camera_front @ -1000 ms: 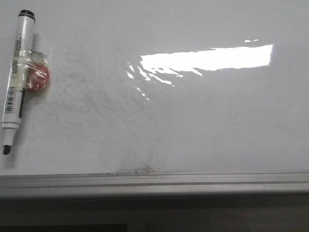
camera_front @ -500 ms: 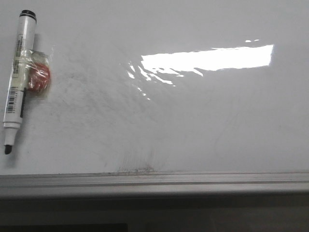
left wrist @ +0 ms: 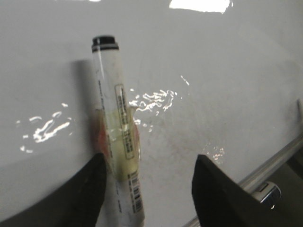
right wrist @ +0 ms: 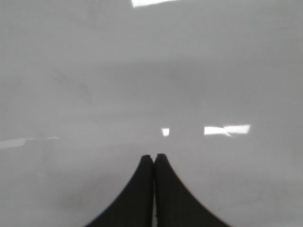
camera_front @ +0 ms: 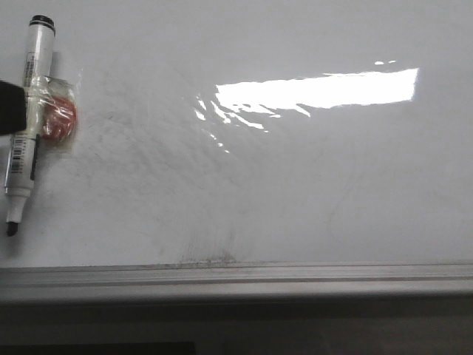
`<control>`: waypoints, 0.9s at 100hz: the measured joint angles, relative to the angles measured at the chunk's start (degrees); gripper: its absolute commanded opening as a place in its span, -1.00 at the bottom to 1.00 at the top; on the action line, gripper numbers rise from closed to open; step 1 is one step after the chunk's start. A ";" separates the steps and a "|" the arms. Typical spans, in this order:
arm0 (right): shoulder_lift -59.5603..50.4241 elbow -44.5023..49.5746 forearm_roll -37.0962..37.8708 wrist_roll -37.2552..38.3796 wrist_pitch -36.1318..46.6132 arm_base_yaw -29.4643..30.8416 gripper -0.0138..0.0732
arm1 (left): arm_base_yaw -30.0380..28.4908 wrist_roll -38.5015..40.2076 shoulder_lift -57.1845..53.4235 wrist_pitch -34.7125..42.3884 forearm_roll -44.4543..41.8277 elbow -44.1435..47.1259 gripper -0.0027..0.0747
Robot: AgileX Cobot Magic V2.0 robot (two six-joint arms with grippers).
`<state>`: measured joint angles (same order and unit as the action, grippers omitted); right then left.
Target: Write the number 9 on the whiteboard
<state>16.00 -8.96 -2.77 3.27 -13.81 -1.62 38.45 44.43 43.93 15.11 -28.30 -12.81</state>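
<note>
The whiteboard [camera_front: 295,192] is glossy white with grey smudges and glare, and a grey edge rail along its near side. No drawn number 9 shows on it. A white marker [camera_front: 26,118] lies at its left, black tip toward the rail, with a red round piece [camera_front: 58,118] taped to its side. My left gripper [left wrist: 150,158] is open around the marker [left wrist: 116,118], which lies close to one finger; a dark finger [camera_front: 9,107] shows at the front view's left edge. My right gripper [right wrist: 154,157] is shut and empty over bare board.
The grey edge rail [camera_front: 236,277] runs along the board's near side, with a dark drop below it. A dense smudge [camera_front: 211,255] sits by the rail. The rail also shows in the left wrist view [left wrist: 265,170].
A dark finger of my left gripper has come into the front view at the left edge, over the marker's middle. The marker has hardly moved.
</note>
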 measured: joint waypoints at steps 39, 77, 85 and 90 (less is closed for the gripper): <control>0.00 0.00 0.00 0.00 0.00 0.00 -0.83 | 0.44 0.14 6.98 0.26 0.37 -0.28 -0.31; 0.13 -2.07 -1.36 0.00 -5.33 -5.92 -0.83 | 0.66 0.14 10.92 2.69 1.68 -0.28 -0.98; 1.31 -5.18 -1.45 -0.63 -9.37 -9.93 -0.83 | 0.66 0.14 11.04 3.70 -0.12 -0.28 -0.98; 2.50 -7.35 -1.60 -1.75 -11.43 -12.85 -0.82 | 0.66 0.14 11.26 4.47 -2.06 -0.28 -0.98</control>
<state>18.50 -16.31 -4.36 1.52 -25.25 -14.47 39.11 44.56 55.19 19.58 -30.36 -13.09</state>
